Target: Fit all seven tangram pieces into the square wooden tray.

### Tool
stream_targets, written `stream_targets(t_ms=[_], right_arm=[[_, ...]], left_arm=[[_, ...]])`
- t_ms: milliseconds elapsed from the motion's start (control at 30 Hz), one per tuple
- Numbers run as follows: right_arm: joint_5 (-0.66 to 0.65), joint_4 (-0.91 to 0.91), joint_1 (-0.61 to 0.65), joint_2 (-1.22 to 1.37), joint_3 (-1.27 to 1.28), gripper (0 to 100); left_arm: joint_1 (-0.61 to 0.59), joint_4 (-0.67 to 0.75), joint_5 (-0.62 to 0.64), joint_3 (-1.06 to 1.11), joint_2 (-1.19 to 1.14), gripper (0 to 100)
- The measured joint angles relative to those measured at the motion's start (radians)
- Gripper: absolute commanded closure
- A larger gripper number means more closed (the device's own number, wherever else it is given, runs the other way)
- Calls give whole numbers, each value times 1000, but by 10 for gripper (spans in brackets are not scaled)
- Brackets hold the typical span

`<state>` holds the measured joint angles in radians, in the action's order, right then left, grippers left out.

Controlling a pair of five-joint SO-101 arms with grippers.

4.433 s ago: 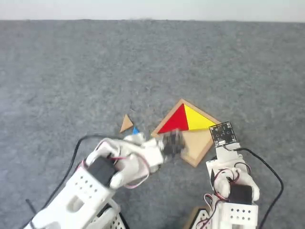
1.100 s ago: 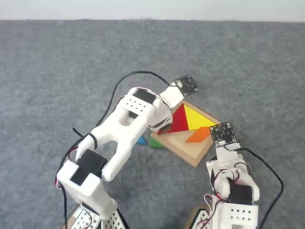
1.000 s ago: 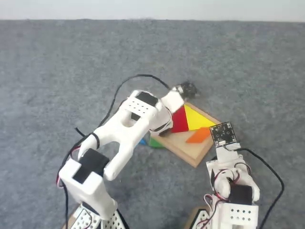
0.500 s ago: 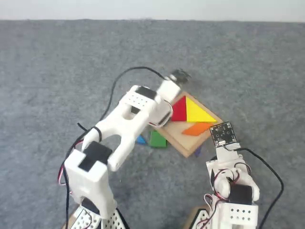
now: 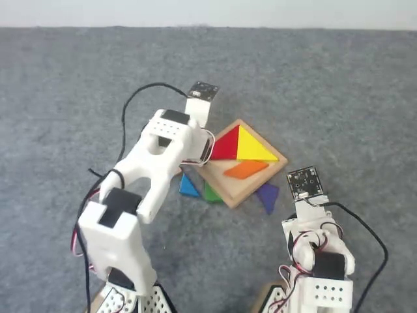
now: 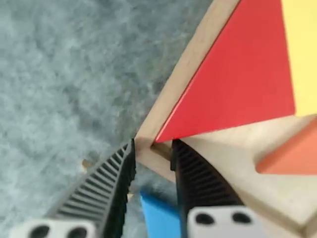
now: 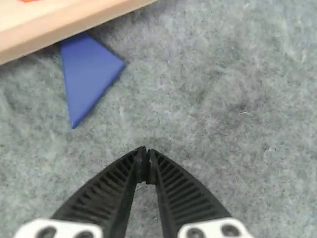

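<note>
Dragged by the left hand (image 6: 152,146), the tray (image 5: 225,188) has slid away from the right arm, uncovering a purple piece (image 5: 268,196) on the table (image 5: 326,98) just beside the tray's edge. The left hand pinches the tray's corner wall. A blue piece (image 5: 188,186) and a green piece (image 5: 210,192) lie just outside the tray. The right hand (image 7: 143,151), pressed together and empty, is nearer the purple piece, whose narrow tip points toward it.

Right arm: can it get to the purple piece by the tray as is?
Probably yes. The purple piece lies flat on bare carpet just ahead of the right gripper, nothing between them. One end sits against the tray, and the shut gripper would need to open.
</note>
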<state>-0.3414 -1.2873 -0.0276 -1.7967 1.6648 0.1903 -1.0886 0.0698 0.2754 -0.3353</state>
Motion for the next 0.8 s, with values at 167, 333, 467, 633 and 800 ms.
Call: stream_targets(t_ms=[167, 333, 467, 633, 800], right_arm=[[0, 0, 0, 0, 0, 991], [0, 0, 0, 0, 0, 991], [0, 0, 0, 0, 0, 991], [0, 0, 0, 0, 0, 991], [0, 0, 0, 0, 0, 991]], left_arm=[[-8, 77, 14, 192, 144, 889], [-11, 164, -23, 377, 365, 761], [-2, 210, -60, 525, 603, 746], [81, 238, -167, 680, 873, 764], [189, 238, -218, 686, 876, 808]])
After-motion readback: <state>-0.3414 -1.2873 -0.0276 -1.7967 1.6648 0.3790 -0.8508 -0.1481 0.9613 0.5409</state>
